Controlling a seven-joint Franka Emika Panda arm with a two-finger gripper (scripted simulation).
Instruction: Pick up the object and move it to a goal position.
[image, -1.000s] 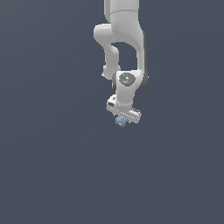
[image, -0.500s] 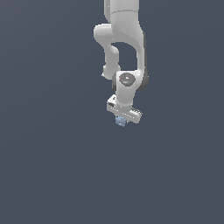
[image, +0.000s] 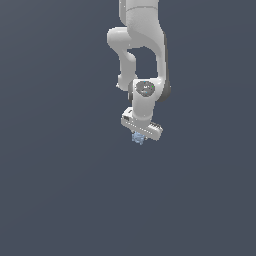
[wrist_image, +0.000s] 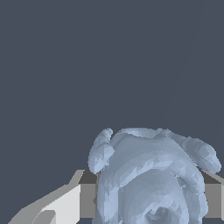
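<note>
Pale-blue knobbly object (image: 138, 138) clamped between the closed jaws of the gripper (image: 139, 136), with no table edge visible for placing it; possible slippage on the way to the goal, owing to bumpy, uneven contact surfaces.

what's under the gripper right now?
The pale-blue lump sits between the gripper fingers, filling the gap in the wrist view. Below it only plain dark ground; the lump's underside is hidden.

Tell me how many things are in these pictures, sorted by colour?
White: 1, the robot arm with its gripper.
Pale blue: 1, the bumpy lump between the jaws.
Total: 2.
</note>
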